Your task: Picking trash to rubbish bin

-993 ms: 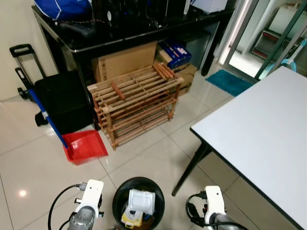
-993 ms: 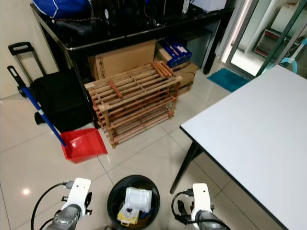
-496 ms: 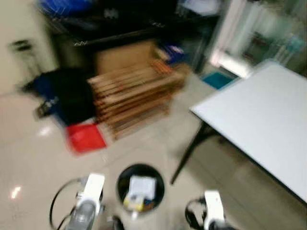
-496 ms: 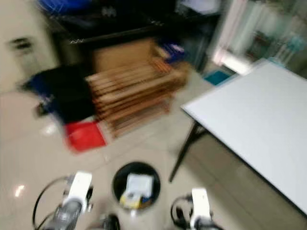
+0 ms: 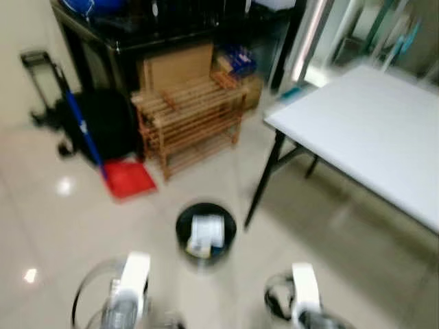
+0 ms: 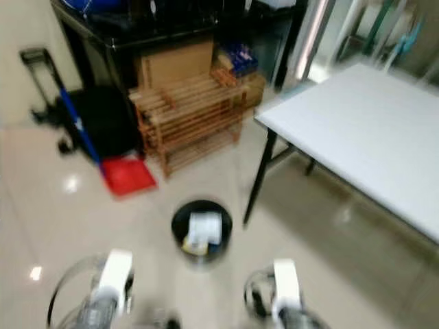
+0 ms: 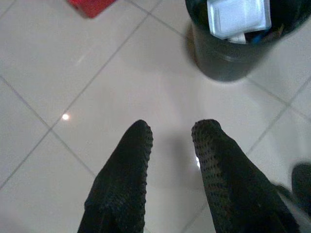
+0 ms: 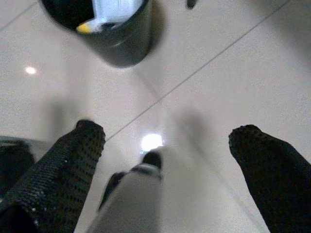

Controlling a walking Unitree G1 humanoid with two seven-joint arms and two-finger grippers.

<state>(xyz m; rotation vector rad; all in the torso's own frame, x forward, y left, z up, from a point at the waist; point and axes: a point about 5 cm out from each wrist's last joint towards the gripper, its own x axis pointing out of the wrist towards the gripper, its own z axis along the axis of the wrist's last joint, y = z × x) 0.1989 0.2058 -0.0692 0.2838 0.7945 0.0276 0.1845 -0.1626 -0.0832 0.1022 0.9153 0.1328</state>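
Holding white foam box [image 7: 238, 17] and yellow scrap, black bin [image 5: 206, 232], both grippers [image 7: 170, 136] [image 8: 165, 141] spread, empty

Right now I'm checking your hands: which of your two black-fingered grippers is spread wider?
The right gripper: its fingers stand far apart over the tiled floor, while the left gripper shows a narrow gap.

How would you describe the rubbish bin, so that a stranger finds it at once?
Start at the white table; near the foot of its black corner leg, the rubbish bin stands on the pale tiled floor. It is round and black, with a white box on top.
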